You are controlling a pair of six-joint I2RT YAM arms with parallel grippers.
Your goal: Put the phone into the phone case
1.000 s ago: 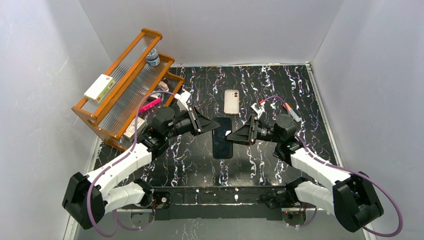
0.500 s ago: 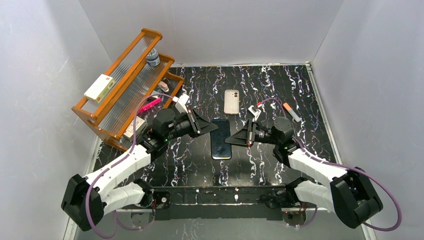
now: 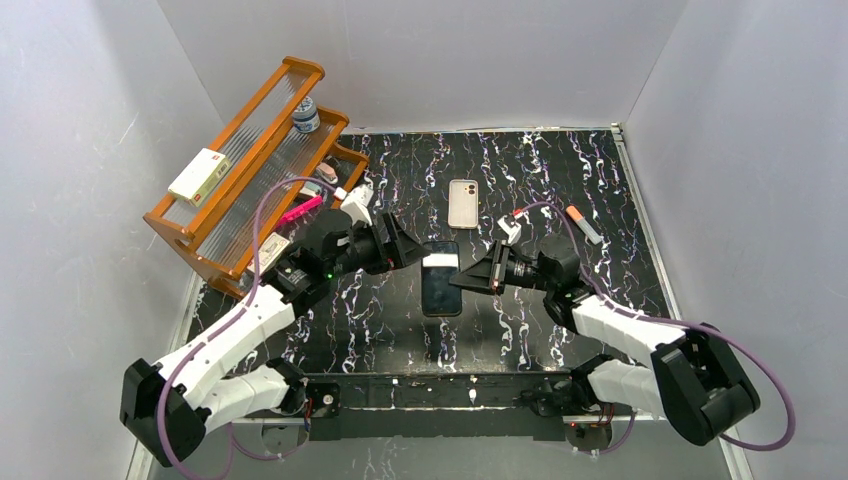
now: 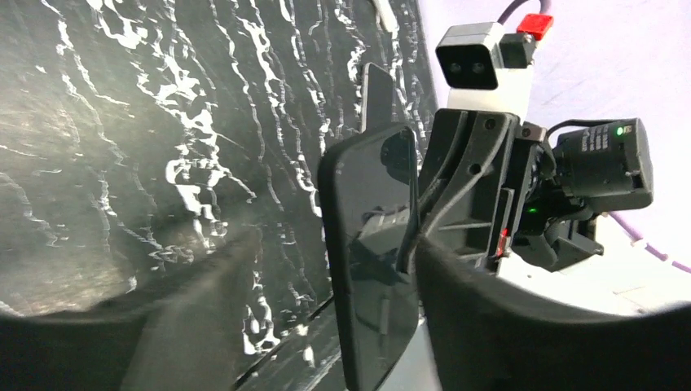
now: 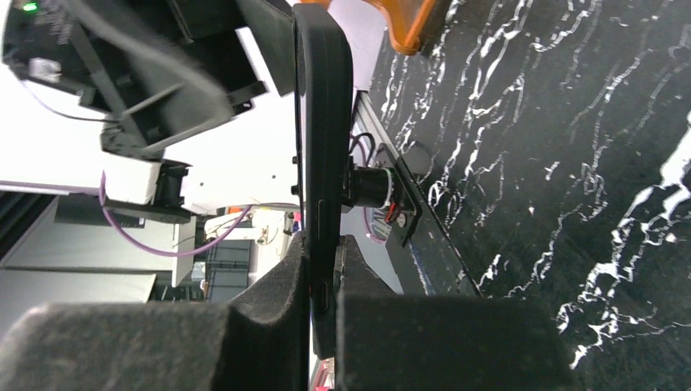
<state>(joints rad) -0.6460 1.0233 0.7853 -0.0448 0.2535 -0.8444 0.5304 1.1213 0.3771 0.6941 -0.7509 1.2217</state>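
Observation:
The phone [image 3: 441, 279] is a black slab with a glossy screen facing up, held above the middle of the dark marbled table [image 3: 400, 330]. My right gripper [image 3: 464, 278] is shut on its right edge. The right wrist view shows the phone [image 5: 322, 155] edge-on, pinched between the pads [image 5: 269, 318]. My left gripper [image 3: 414, 254] is at the phone's upper left corner with its jaws wide apart. In the left wrist view the phone [image 4: 371, 269] stands between the open fingers [image 4: 187, 326], close to the right one. The cream phone case [image 3: 462, 203] lies flat just beyond the phone, untouched.
A wooden rack [image 3: 250, 160] stands at the back left, holding a box [image 3: 199, 176] and a small bottle [image 3: 306, 116]. An orange-tipped marker [image 3: 583, 224] lies right of the case. White walls enclose the table.
My right gripper closed on the phone's right edge. My left gripper, shut on the phone before, has now opened. The phone has barely moved.

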